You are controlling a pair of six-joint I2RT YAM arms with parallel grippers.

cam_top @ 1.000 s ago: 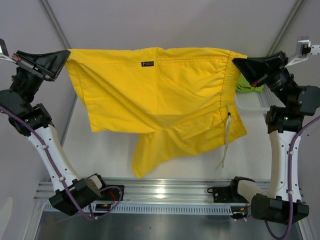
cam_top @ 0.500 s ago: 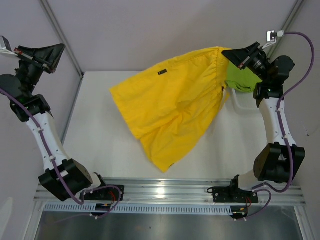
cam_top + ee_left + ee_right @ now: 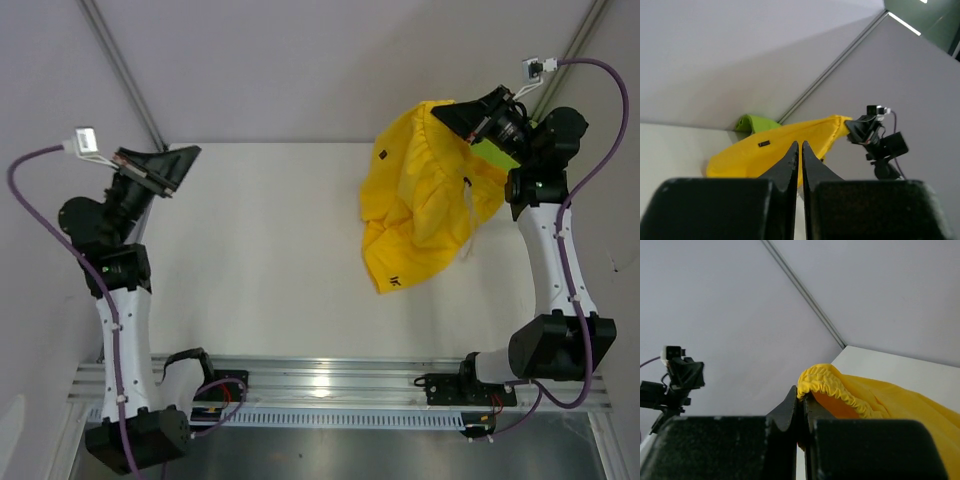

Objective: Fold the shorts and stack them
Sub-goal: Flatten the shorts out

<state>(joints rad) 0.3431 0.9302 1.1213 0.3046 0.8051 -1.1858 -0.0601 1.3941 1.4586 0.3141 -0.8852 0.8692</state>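
- Grip comes first: my right end effector is clamped on the gathered elastic waistband of the yellow shorts. I hold that edge because it is the firmest line to hang the garment from.
- My left end effector has its jaws pressed together with nothing between them. It is raised over the left side of the bench, well apart from the cloth, so the whole pair hangs from one corner only.
- Held that way, the yellow shorts are bunched at the far right of the bench rather than spread. They droop in a crumpled drape below my right end effector, and the lower end seems to reach the bench, though I cannot tell if it rests there.
- The fabric is bright, soft and deeply creased. A small dark logo tag faces up near the top, and the white drawstring dangles down the right side.
- I judge that no fold has been made yet; the pair needs a second held corner before it can lie flat.
- Beyond it, toward the far right corner, the lime green shorts peek out behind the yellow cloth, mostly hidden.
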